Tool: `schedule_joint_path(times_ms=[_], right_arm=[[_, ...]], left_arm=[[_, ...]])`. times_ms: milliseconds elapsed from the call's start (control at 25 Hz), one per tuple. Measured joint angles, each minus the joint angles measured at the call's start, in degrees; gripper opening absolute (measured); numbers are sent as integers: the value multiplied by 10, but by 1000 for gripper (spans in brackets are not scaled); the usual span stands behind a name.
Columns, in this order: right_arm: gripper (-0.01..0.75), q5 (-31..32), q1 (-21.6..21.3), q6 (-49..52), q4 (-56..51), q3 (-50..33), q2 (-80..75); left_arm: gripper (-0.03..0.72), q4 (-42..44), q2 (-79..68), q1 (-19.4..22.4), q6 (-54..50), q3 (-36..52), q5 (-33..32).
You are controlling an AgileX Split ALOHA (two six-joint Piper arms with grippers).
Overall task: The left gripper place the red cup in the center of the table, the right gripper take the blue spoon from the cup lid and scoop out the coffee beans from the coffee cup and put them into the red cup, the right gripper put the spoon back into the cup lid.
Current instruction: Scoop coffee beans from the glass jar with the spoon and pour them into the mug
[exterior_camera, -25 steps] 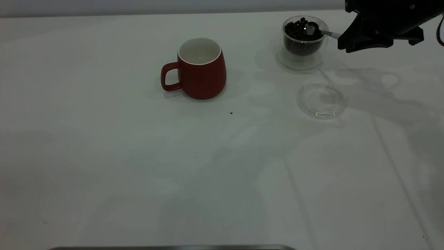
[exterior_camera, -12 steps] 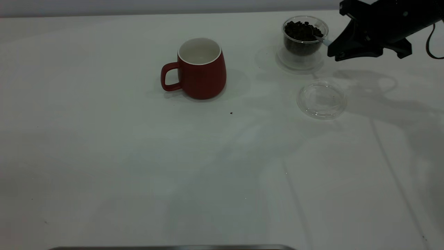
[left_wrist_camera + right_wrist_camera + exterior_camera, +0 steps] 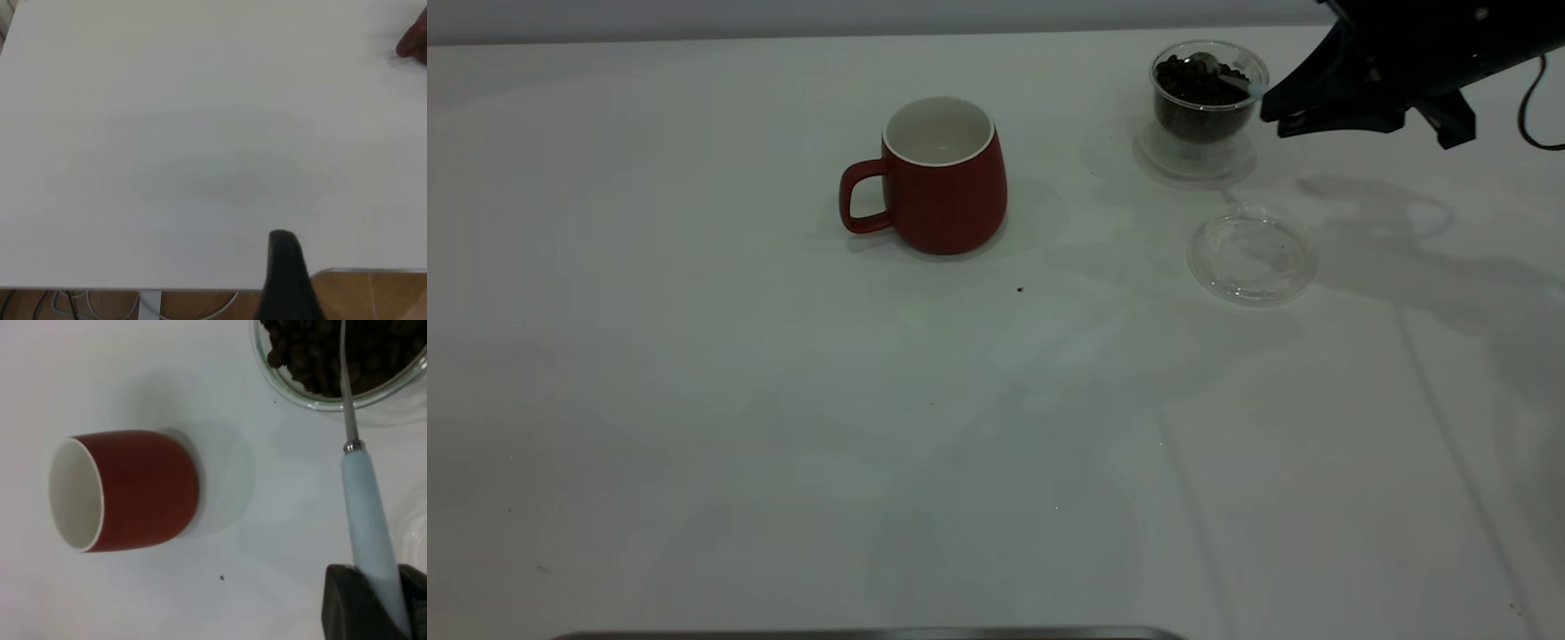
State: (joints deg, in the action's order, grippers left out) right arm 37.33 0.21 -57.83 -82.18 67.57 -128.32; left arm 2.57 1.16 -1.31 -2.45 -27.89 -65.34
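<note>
The desk is carrying everything, w/ the red cup sitting upright near its middle, white inside looking empty, handle pointing toward the left-arm side. The right gripper is hanging just beside the coffee cup at the far right, jaws pinching the pale handle of the blue spoon; the wrist view is showing the handle clamped between the black fingers. The cup lid is lying flat & bare on the desk, nearer the camera than the coffee cup, apart from it. The metal bowl of the spoon is sitting up at the surface of the coffee beans, neck crossing the glass rim.

Step in hand, imo: scooping. To do it well, the bowl needs digging under the heap, then levelling before lifting, so beans aren't rolling off on the way to the red cup. Going slow over the glass rim matters: that cup looks light & a knock from the neck could tip it.

Left gripper: parked off at the desk edge, only one dark finger showing, so can't tell its jaws.
</note>
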Motion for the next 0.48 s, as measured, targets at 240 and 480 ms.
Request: schedule_joint_path(times_ms=[240,480], right_arm=[[114,36,-20,9,0,0,0],[114,30,-24,13,-2,0,0]], left_arm=[[587,0,0,0,0,0,0],[587,0,0,0,0,0,0]])
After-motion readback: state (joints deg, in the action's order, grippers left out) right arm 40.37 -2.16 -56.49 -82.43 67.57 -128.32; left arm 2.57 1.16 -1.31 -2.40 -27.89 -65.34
